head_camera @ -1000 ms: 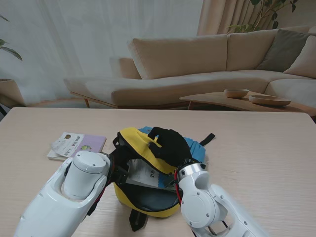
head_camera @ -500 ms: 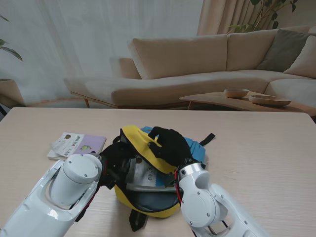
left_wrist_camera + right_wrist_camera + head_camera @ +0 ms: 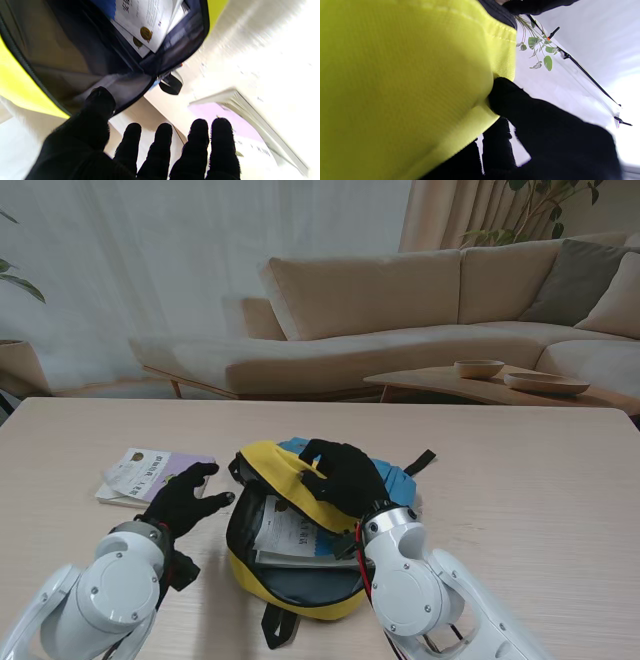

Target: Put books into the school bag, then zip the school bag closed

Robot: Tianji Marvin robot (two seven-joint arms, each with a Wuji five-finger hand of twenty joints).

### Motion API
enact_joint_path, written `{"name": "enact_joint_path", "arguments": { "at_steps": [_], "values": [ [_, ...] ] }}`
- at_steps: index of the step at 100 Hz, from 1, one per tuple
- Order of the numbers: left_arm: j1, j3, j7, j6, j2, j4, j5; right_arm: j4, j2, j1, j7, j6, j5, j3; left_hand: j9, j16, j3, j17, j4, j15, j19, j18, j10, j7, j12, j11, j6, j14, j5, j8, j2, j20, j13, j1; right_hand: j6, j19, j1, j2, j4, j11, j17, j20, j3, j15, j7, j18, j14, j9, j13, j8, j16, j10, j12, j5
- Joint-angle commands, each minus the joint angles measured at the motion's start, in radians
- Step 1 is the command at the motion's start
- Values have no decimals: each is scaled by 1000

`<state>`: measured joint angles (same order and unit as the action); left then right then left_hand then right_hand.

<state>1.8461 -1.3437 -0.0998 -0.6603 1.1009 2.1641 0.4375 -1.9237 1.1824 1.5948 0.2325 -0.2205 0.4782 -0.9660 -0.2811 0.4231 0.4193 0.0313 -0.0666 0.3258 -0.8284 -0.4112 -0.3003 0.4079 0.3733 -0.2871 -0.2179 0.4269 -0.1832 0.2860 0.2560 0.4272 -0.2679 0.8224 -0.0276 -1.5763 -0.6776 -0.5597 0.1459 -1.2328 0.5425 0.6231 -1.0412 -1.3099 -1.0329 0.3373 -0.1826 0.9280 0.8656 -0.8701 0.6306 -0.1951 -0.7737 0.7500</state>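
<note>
A yellow and blue school bag point(image 3: 292, 575) lies open in the middle of the table, with white books point(image 3: 290, 535) inside it. My right hand point(image 3: 343, 475) is shut on the bag's yellow flap point(image 3: 285, 470) and holds it up; the right wrist view is filled by that flap point(image 3: 407, 82). My left hand point(image 3: 183, 498) hovers open, fingers spread, between the bag and a lilac-covered book point(image 3: 160, 472) lying on the table to its left. In the left wrist view I see the bag's dark lining point(image 3: 100, 57), the books point(image 3: 147, 22) inside and the lilac book point(image 3: 240, 125) beyond my fingertips point(image 3: 198, 130).
The wooden table point(image 3: 530, 480) stretches to both sides of the bag. A black strap point(image 3: 421, 461) trails from the bag's far right and another strap point(image 3: 278, 627) lies at its near edge. A sofa and a low table with bowls stand beyond the table.
My left hand has come out of the bag's mouth and moved left toward the lilac book, fingers spread. A book now lies inside the bag. The right hand keeps holding the flap.
</note>
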Motion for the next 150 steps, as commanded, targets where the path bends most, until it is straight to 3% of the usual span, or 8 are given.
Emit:
{"name": "enact_joint_path", "arguments": {
  "at_steps": [1,64,90,115,131,135,140,150],
  "values": [
    [29,-16,-11,10,11,25,9,-2,-1,7,-28,12,0,4,-17,16,-21,-28,36,-6,12,11,18,14,17,6,27,-15,-24,18,-23,3,4,-4,-124,-40,-79,72,-74,-11,-6,18,-4,-24,-183,-8,28,-19,3,-93,10,-23,-16,37],
    [110,-97,2,151,8,58,149,68,-56,14,-193,78,81,72,-30,36,-19,-75,38,-58,96,36,48,15,30,22,65,-52,-34,38,-25,37,21,-18,-134,-35,-63,66,-77,8,-11,17,-14,-13,-168,-17,29,-16,-1,-86,7,-17,-7,36],
    [118,-101,-91,221,-16,60,255,130,-70,-2,-211,102,143,125,-25,29,-38,-108,38,-110,212,44,78,13,27,42,121,-81,-50,51,-34,47,54,-18,-142,-33,-56,59,-72,19,-9,15,-12,-6,-153,-21,33,-20,-5,-78,5,-11,1,28],
    [144,-149,-193,368,-36,58,356,179,-74,-17,-210,116,168,161,11,22,-79,-115,45,-153,331,67,119,-2,24,70,155,-112,-41,73,-51,100,85,0,-118,34,-52,18,-21,130,-27,-20,-28,140,-78,-15,17,-41,-46,133,-46,-8,110,-10],
    [156,-168,-216,415,-41,53,409,176,-79,-6,-226,125,163,150,17,16,-89,-117,46,-170,383,77,132,-6,25,80,174,-124,-29,77,-57,97,98,2,-45,135,104,-73,29,238,-92,-72,-70,340,16,2,37,-186,-166,312,-105,21,203,-157],
    [158,-174,-218,429,-41,49,419,171,-81,-1,-231,134,166,140,20,15,-91,-122,46,-173,393,81,138,-7,25,81,180,-129,-26,77,-58,96,105,2,-13,160,203,-68,11,271,-114,-84,-89,393,81,2,45,-234,-199,335,-122,32,219,-173],
    [158,-181,-217,450,-41,42,432,162,-84,8,-237,146,169,126,28,13,-96,-123,47,-181,431,90,149,-6,27,84,187,-137,-20,81,-60,96,116,5,28,199,318,-20,-76,323,-149,-106,-86,477,228,5,51,-285,-240,284,-150,41,267,-175],
    [157,-203,-220,512,-43,21,459,136,-86,34,-239,171,164,90,34,14,-105,-114,47,-185,473,95,164,-4,29,84,193,-149,-14,87,-63,104,122,2,57,314,353,17,-81,429,-225,-165,47,658,373,19,67,-356,-300,332,-227,58,362,-228]
  ]
}}
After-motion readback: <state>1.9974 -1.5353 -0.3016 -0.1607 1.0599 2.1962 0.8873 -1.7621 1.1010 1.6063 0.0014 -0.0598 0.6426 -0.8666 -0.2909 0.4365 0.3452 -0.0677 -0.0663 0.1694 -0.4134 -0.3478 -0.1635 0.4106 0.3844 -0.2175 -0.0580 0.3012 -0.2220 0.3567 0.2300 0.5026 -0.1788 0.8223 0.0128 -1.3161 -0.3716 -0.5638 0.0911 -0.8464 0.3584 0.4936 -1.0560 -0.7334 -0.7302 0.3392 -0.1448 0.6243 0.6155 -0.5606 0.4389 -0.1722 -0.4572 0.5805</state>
